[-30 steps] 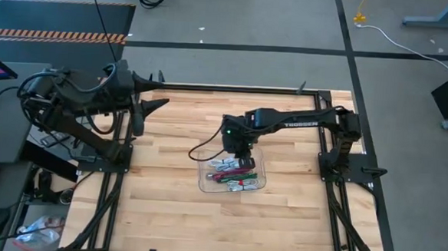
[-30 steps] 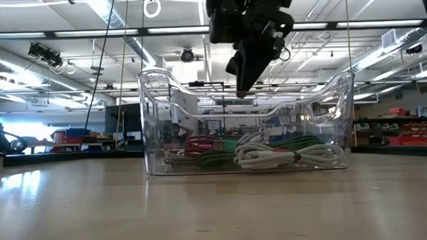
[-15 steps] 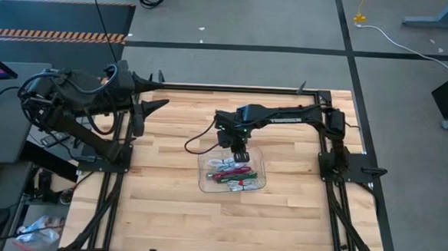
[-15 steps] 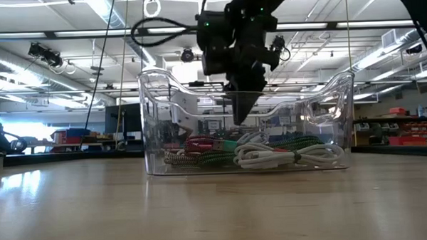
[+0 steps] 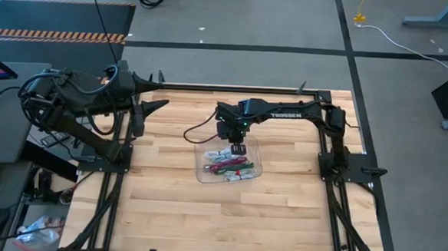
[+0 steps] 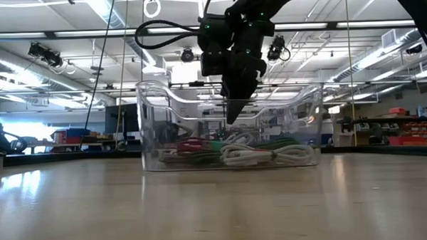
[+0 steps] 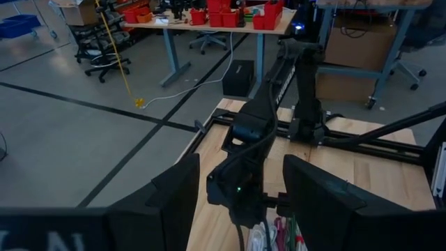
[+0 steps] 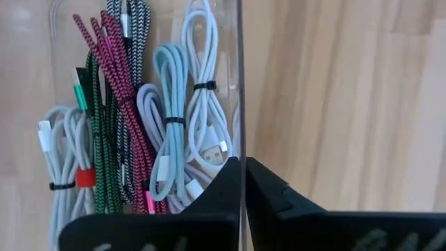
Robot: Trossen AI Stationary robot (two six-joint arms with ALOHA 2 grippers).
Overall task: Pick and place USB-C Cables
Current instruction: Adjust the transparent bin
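Right tool [image 5: 238, 149]: pinched narrow, and in the right wrist view the clear wall of the tray [image 5: 200, 170] runs straight in between the two fingers. You appear to be gripping the tray wall, not a cable.

Cables [image 8: 132, 104]: all inside the tray, lying flat on its floor, none lifted. Their long axes run roughly parallel to the pinched wall. Every bundle sits on the inner side of that wall; the outer side shows only bare surface [image 5: 166, 199].

Key relation: the cables lie sideways and below your fingertips, with one finger outside the tray. Nearest bundles are the white and pale blue ones, just beside the wall. The red and green braided ones lie farther in.

Judgement: to take a cable you need to let go of the wall, lift clear of the rim, shift inward over the bundles, then come down with the fingers set across a bundle's long axis.

Room: in the low view the tray walls stand well above the cables, so approach from above only. The tray sits mid-surface with open wood all round. A pinched wall may drag the tray.

Left tool [image 5: 164, 92]: spread wide, parked at the far left corner, well apart from the tray. The right arm is nearer.
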